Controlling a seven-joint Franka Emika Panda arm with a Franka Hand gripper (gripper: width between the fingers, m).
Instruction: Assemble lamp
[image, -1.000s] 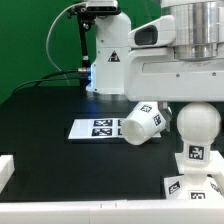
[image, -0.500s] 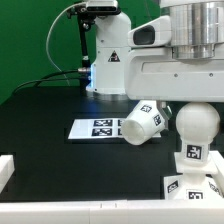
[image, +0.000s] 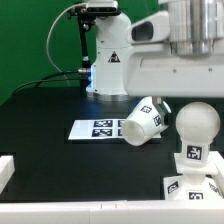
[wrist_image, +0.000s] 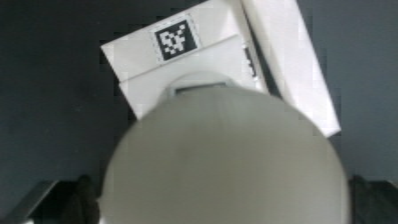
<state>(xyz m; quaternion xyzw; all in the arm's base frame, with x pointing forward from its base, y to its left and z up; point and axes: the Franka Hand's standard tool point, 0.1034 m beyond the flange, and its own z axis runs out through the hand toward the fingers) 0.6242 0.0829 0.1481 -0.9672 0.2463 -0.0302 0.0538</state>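
in the near corner at the exterior view's right, the bulb (image: 196, 123) stands neck-down in the square base (image: 190, 186), its round head on a tagged neck, the base itself on the black tabletop (image: 50, 115). compared with a second ago the arm's big white body has lifted and slid a little toward the exterior view's left, so the whole round top of the bulb now shows where its upper edge was covered before; the bulb and base have not shifted. the wrist view looks straight down on the bulb (wrist_image: 222, 160) filling the picture, with the base (wrist_image: 196, 50) beyond it. the gripper itself is spread fully open. i judge the bulb step finished and the arm pulling away. farther back, the shade (image: 140, 122) lies tipped on its side, just beside the marker board (image: 95, 129), and probably comes next.
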